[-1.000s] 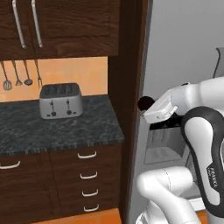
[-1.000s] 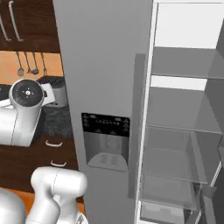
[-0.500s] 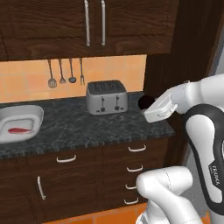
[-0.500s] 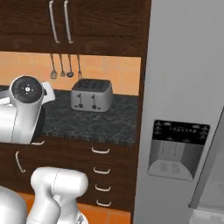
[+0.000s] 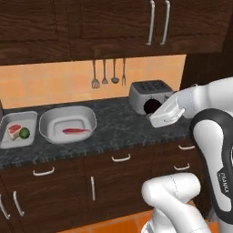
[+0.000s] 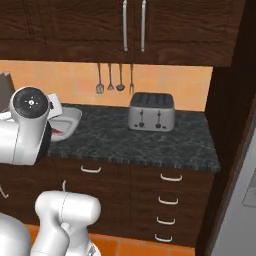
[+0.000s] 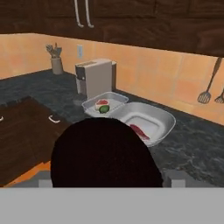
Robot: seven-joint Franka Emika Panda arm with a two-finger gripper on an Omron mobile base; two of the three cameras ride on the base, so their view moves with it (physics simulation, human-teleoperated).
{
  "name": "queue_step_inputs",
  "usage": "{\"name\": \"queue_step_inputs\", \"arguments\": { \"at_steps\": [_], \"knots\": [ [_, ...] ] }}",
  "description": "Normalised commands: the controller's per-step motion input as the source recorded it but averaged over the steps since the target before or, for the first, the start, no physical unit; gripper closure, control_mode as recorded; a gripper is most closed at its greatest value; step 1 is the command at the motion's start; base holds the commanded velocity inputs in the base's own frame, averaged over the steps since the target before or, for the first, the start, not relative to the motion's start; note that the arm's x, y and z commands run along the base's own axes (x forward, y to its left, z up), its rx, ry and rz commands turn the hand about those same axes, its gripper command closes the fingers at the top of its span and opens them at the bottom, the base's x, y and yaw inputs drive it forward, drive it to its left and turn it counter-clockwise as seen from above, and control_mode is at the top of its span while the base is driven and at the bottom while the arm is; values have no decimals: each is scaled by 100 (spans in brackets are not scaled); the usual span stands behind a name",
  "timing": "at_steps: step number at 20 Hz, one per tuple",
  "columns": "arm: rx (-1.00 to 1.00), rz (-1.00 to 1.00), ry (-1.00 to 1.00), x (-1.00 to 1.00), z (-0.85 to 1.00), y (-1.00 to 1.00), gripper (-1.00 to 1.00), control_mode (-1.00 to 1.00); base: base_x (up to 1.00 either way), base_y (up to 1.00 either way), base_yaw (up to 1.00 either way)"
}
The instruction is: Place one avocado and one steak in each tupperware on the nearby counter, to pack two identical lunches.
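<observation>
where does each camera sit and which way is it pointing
Left base view: behind the arm on its left, facing the counter, both tupperware and the toaster; the arm rises lower right, dark avocado at its tip.
Right base view: behind on its right, facing the toaster; the arm's elbow shows at left.
Hand view: on the hand, looking past a dark avocado at the rectangular tupperware and oval tupperware.
Both base views share toaster and counter.

Silver toaster (image 6: 151, 112) on dark counter (image 6: 150, 145), utensils (image 6: 115, 77) hanging behind
</observation>
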Motion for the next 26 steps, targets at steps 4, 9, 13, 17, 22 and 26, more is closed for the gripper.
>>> {"name": "queue_step_inputs", "arguments": {
  "at_steps": [4,9,13,17,22,26],
  "knots": [
    [0,0,0,0,0,0,100,100,40,88,-8],
    [0,0,0,0,0,0,100,100,59,59,-7],
    [0,0,0,0,0,0,100,100,9,43,-5],
    [0,-2,0,-6,-12,5,100,-100,-5,23,-6],
    [0,-7,2,-15,-59,7,100,-100,0,0,0],
    [7,-17,1,56,-97,-12,100,-100,0,0,0]
  ]
}}
